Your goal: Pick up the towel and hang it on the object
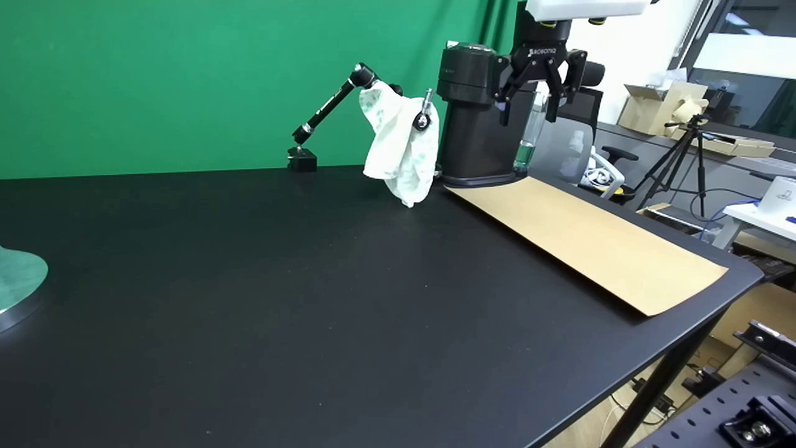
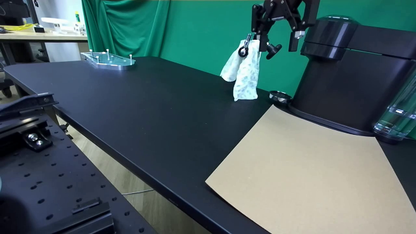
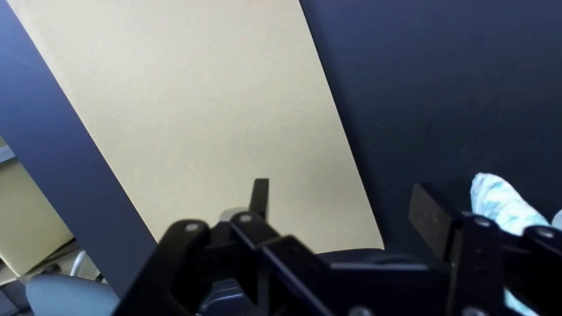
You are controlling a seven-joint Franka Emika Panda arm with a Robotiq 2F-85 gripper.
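Note:
The white towel with a pale pattern (image 1: 390,140) hangs draped over the end of a black jointed arm (image 1: 329,107) standing on a black block base. The towel's lower corner is near the tabletop; contact is unclear. In an exterior view the towel (image 2: 247,76) hides most of that arm; a metal end (image 2: 243,52) and a black knob (image 2: 273,50) show. My gripper (image 1: 528,113) is open and empty, raised in front of the black machine and apart from the towel. It also shows in an exterior view (image 2: 279,47) and the wrist view (image 3: 341,188), where the towel (image 3: 500,202) lies beyond the right finger.
A black machine (image 1: 476,124) with a clear tank (image 1: 528,140) stands beside the towel. A brown sheet (image 2: 308,169) lies in front of it. A small round metal dish (image 2: 280,96) sits at its base. A greenish plate with pegs (image 2: 110,61) is at the table's far end.

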